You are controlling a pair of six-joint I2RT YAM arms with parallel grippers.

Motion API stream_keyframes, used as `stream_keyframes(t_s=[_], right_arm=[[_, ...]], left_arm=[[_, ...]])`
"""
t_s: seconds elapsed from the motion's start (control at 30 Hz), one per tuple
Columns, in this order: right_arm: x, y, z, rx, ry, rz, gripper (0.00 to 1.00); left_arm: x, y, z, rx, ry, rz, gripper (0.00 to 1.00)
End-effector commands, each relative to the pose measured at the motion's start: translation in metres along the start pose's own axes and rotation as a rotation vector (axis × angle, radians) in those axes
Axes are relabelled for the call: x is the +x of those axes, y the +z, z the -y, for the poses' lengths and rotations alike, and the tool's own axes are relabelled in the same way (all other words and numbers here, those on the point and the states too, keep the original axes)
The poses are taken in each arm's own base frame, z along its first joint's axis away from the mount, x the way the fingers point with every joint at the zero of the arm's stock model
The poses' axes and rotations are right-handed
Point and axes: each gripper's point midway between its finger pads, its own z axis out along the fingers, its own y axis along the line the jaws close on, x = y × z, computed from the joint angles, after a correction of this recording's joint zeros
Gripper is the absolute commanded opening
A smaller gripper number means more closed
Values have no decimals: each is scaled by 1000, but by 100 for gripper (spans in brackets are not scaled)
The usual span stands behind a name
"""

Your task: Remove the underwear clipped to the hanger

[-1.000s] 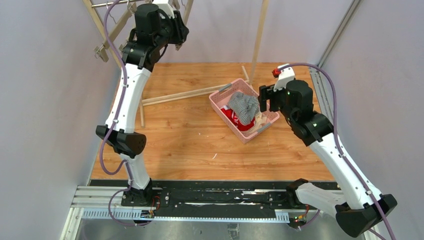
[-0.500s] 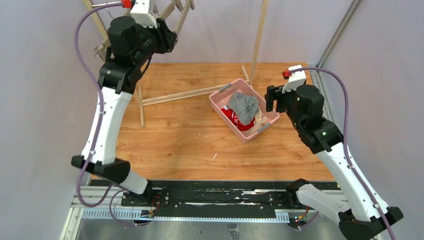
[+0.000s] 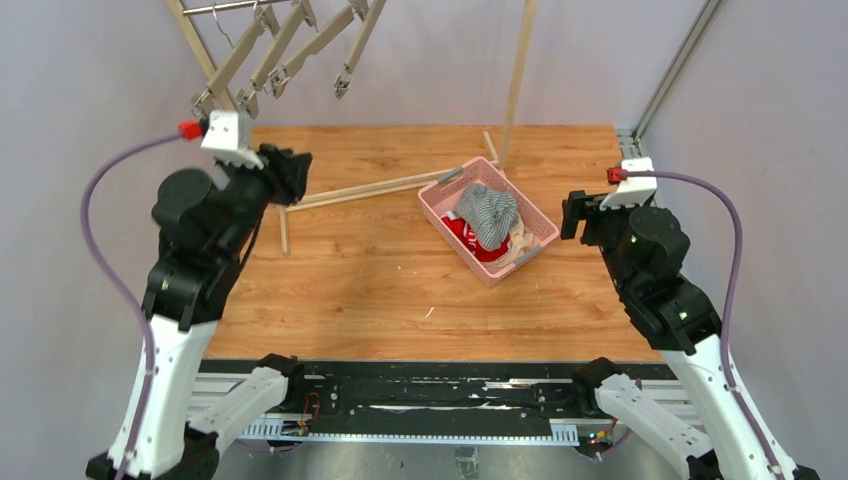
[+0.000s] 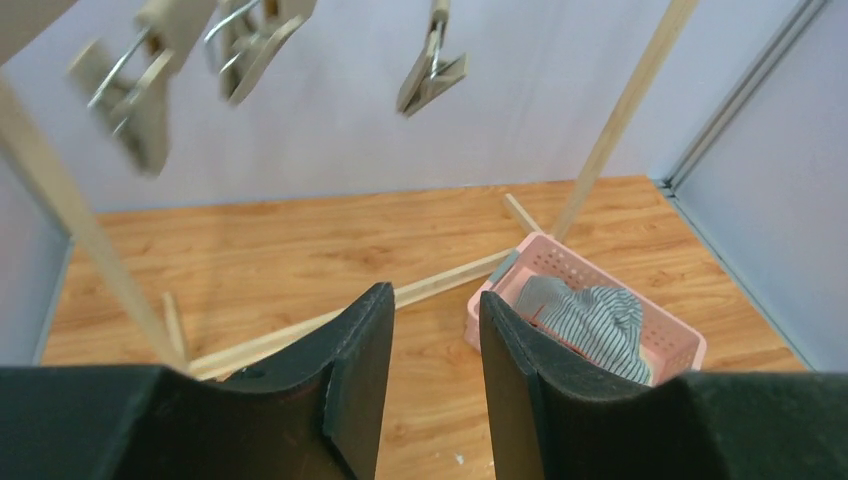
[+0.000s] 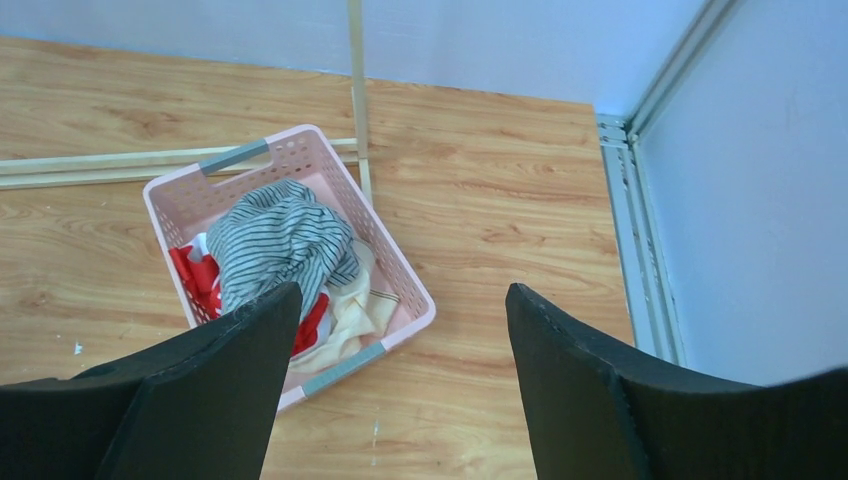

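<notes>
Three pairs of underwear [image 3: 487, 215] lie heaped in the pink basket [image 3: 437, 197] on the tabletop [image 3: 380, 270], striped pair uppermost, well apart from the hanger [image 4: 430, 85]. The left end effector [image 4: 432, 305] has its fingers narrowly parted, holding nothing. The right end effector [image 5: 400, 300], near the basket, is spread wide, holding nothing.

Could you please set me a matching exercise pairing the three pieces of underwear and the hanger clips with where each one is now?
Column one:
1 striped underwear
2 red underwear
3 cream underwear
4 hanger clips

Column two:
A hanging empty overhead
B topmost in the pink basket
C poking out on the stripes' left
D poking out on the stripes' right

Pairs: 1-B, 2-C, 3-D, 4-A
</notes>
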Motion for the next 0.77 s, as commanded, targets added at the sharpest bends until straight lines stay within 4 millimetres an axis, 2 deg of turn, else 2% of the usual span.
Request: stream_keyframes(t_s=[0.0,0.07,0.23,0.33,0.47,0.57,0.73], right_arm=[[14,-14,27,128,-6,-8,77],[18,-19,35,166,0,-5,77],[23,-32,52,241,7,-5,77],[24,-42,61,279,27,11,77],[31,-52,72,328,32,13,77],[41,-54,80,382,5,-36,77],[53,-49,75,369,-2,-70,77]], left_arm=[[8,-52,-31,-150,-7,79,45],[32,-66,-45,-213,-6,39,46],[93,-85,-64,-291,-50,-46,46],[116,-95,-73,-332,-77,-47,46],[135,-101,-80,-358,-75,-63,46],[138,-104,-81,-360,-74,-61,46],[149,-102,-83,-368,-63,-95,46]])
